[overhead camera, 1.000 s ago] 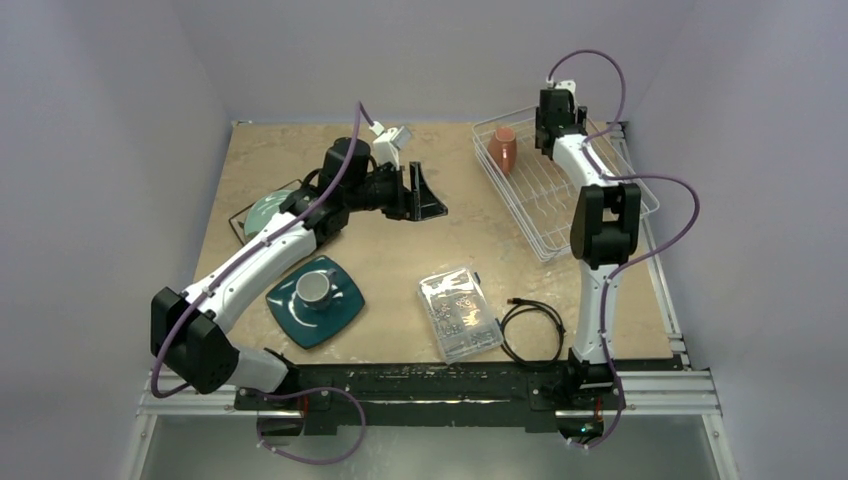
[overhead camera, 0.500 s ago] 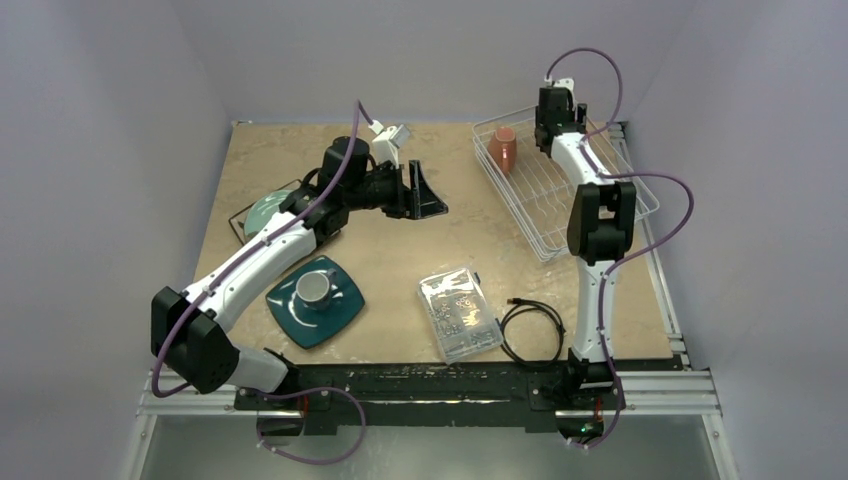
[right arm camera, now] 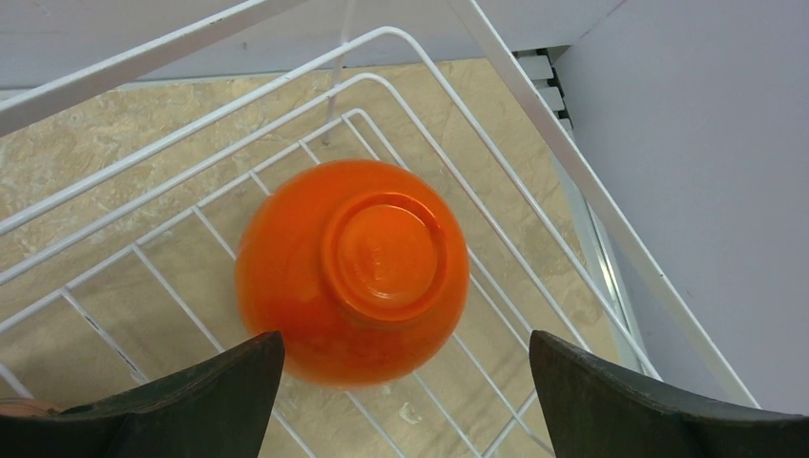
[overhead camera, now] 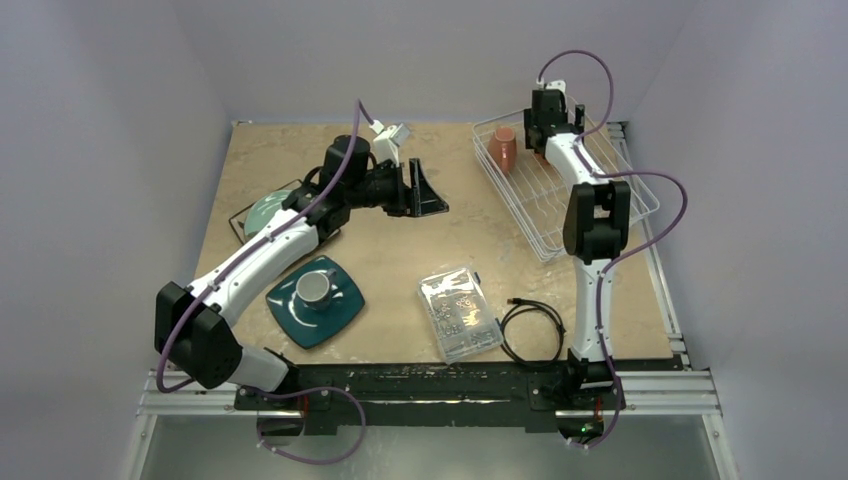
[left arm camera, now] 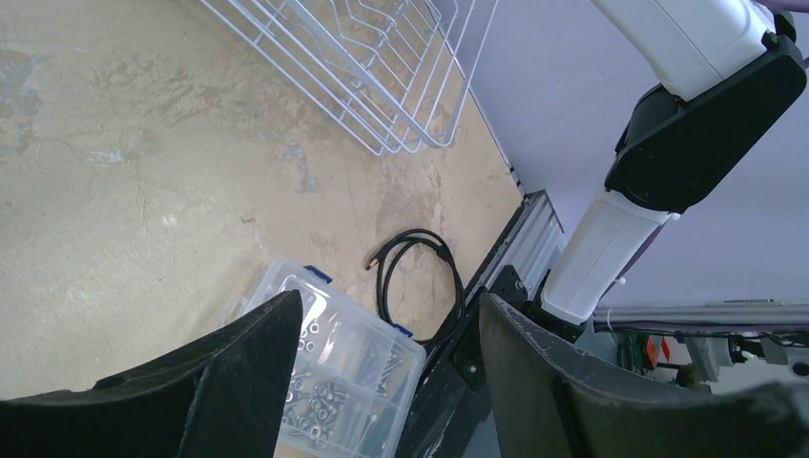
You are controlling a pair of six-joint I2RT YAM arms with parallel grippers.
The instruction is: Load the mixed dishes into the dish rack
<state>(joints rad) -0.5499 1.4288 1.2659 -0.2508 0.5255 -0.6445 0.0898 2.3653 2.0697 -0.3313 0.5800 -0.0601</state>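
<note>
The orange bowl [right arm camera: 353,272] lies upside down in the white wire dish rack [right arm camera: 143,253], directly below my open, empty right gripper [right arm camera: 405,336]. From above, that gripper [overhead camera: 543,125] hangs over the rack's [overhead camera: 620,215] far end and hides the bowl. The pink cup [overhead camera: 503,148] stands in the rack beside it. My left gripper [overhead camera: 422,190] is open and empty above the mid-back table; its fingers [left arm camera: 248,363] frame the clear box of small parts. The small grey mug [overhead camera: 318,288] sits on the dark teal square plate [overhead camera: 340,315]. The pale green plate [overhead camera: 262,212] lies on a square plate, only its edge showing.
A clear plastic box of small parts [overhead camera: 460,312] and a coiled black cable [overhead camera: 532,330] lie near the front right; both show in the left wrist view, the box [left arm camera: 334,372] and the cable [left arm camera: 420,277]. The rack's near corner [left arm camera: 401,114] is there too.
My right gripper has shifted slightly back and left over the rack's far end. The left arm and the dishes have not moved.
</note>
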